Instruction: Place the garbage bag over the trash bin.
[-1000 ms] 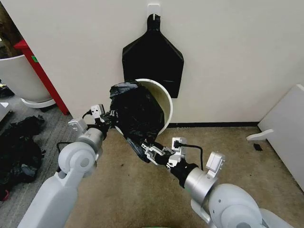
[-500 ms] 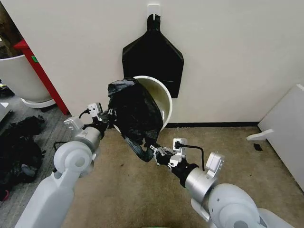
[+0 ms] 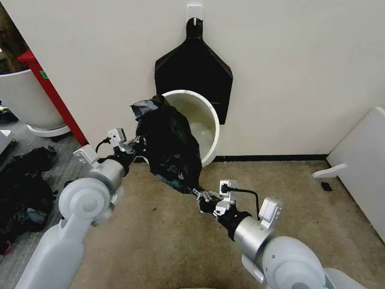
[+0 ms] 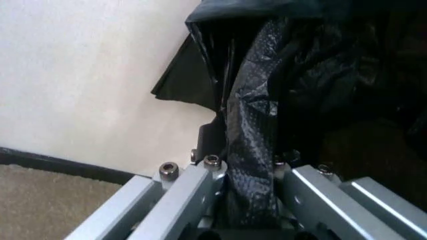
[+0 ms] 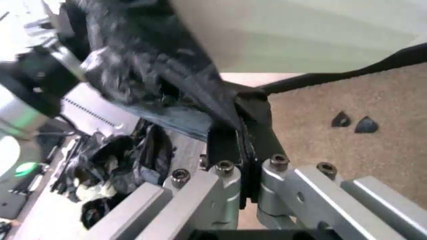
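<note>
While clamped by both jaws, garbage bag (image 3: 168, 141).

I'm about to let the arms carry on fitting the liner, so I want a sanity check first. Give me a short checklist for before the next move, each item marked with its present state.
1. Left gripper clamped on the garbage bag: ok, film is pinched between its fingers.
2. Right gripper clamped on the bag's lower edge: ok.
3. Trash bin mouth reachable: ok, tilted against the wall, opening facing the robot.
4. Bag over the rim: not ok, it drapes across the bin's left side only; the right rim is bare.
5. Bag mouth spread open: cannot tell, the film hangs bunched.
6. Other black bag hanging on the wall kept apart: ok.
</note>
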`<state>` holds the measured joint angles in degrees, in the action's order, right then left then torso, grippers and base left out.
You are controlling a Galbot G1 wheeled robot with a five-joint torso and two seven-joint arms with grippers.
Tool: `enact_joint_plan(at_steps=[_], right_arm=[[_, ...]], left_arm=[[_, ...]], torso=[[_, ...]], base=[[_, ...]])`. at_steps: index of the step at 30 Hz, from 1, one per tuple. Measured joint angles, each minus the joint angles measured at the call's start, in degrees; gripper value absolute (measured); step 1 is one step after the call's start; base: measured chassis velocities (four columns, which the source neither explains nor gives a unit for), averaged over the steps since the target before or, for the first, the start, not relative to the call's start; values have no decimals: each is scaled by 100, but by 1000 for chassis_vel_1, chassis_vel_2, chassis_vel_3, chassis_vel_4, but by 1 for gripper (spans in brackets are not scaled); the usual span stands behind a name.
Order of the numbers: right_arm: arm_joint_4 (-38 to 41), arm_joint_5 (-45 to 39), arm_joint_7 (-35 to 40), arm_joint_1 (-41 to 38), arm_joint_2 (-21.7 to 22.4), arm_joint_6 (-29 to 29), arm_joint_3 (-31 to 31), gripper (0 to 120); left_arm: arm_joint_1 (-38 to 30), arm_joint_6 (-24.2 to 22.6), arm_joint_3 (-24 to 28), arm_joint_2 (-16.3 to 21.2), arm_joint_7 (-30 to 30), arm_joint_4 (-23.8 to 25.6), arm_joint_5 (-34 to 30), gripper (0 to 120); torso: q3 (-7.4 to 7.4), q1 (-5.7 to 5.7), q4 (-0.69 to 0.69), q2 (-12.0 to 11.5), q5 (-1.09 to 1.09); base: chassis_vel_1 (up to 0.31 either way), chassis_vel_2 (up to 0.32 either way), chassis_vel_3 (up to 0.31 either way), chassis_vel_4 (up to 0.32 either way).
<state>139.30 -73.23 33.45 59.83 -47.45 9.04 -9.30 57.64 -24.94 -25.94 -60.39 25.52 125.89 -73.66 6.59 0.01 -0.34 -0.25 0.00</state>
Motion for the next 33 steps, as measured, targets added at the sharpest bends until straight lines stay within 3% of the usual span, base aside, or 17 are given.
enact_joint_plan(at_steps=[24,33], right_arm=[[-137,443,241,-98,412,-250,388,0],[-285,610,244,-98,346,-248,304,0]], left_arm=[[177,-226,-175,76,-28,22,-25,1],[216,-258,-229,85,120,189,-423,1]], torso=[[0,0,0,0,0],[0,0,0,0,1]], base=[[0,0,0,0],[0,0,0,0]])
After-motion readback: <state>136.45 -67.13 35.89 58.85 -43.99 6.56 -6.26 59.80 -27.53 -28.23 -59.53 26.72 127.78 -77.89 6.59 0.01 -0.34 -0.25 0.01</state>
